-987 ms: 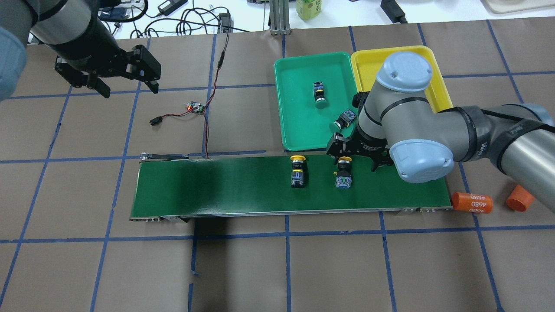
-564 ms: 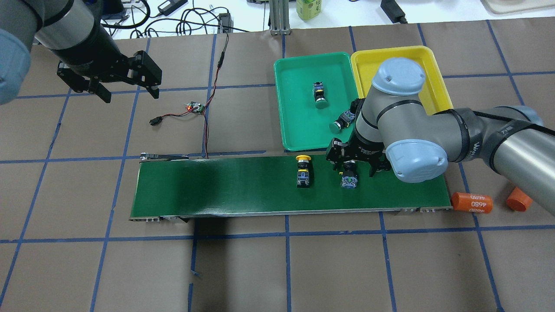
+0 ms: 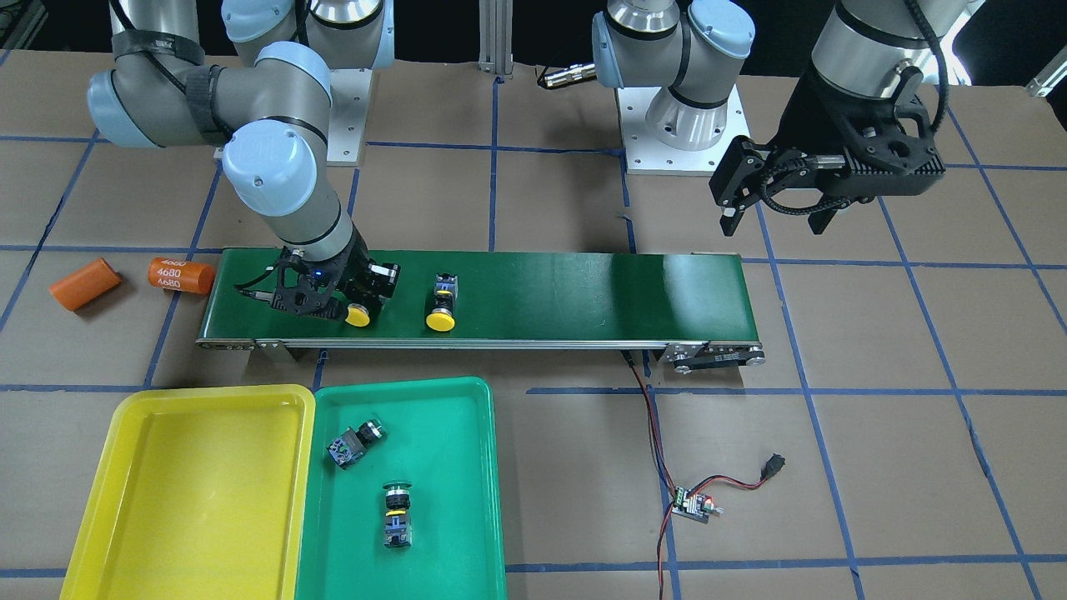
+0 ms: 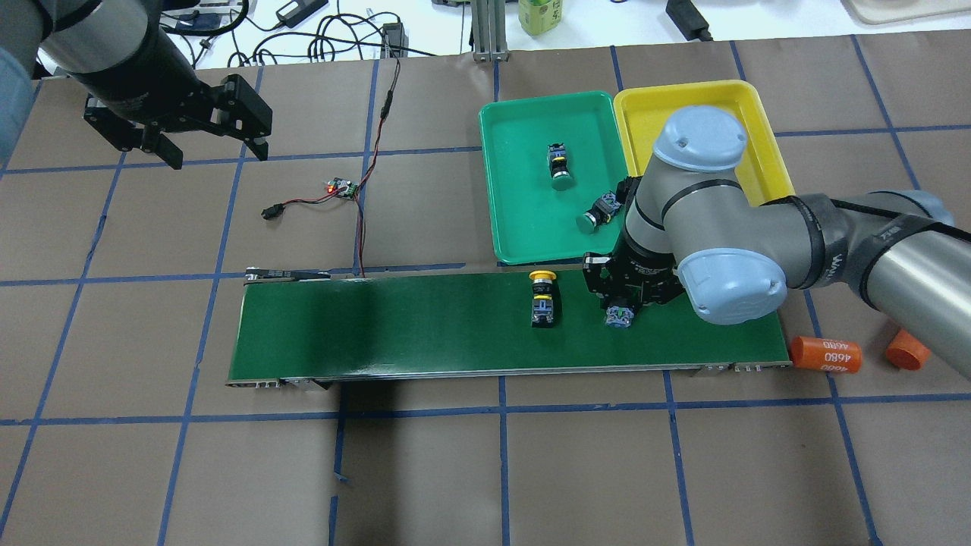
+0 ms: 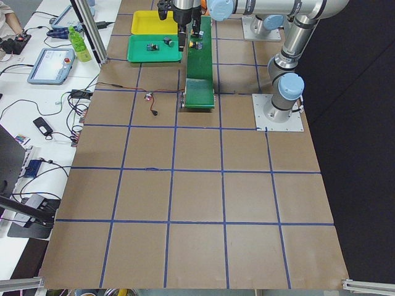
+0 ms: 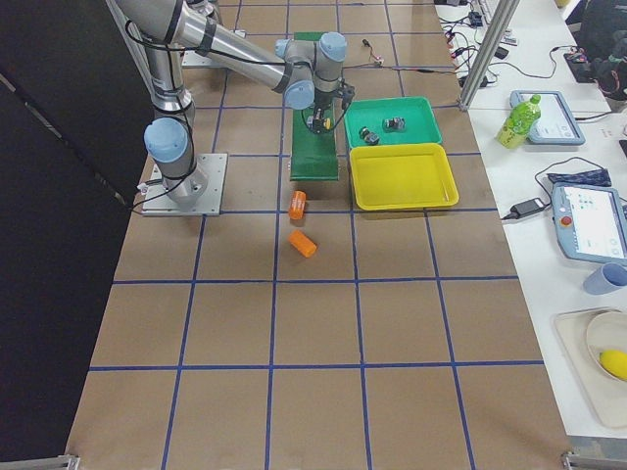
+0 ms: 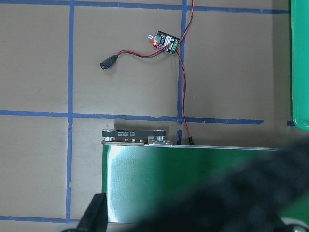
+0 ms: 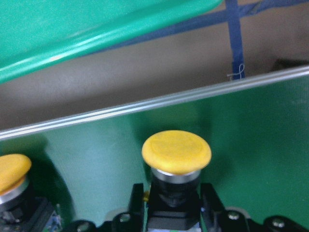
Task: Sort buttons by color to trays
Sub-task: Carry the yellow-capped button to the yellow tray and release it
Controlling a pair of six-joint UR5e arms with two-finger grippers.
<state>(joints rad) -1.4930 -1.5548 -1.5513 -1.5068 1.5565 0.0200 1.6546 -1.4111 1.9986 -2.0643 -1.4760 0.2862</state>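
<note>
Lowered since earlier, right claw [image 4: 618,303] grips a yellow button [image 8: 176,153] at the belt's [image 4: 417,326] three o'clock; left claw [image 4: 215,152] hangs open.

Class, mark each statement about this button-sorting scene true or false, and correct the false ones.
1. Both green-capped buttons lie in the green tray. True.
2. The yellow tray holds a button. False: it holds none; both yellow-capped buttons are on the conveyor belt.
3. The right end effector is closed on a yellow-capped button. True.
4. The left end effector grips a button. False: it is open, holding nothing, above the table.
5. The orange cylinders lie on the conveyor belt. False: they lie on the table beside its end.
</note>
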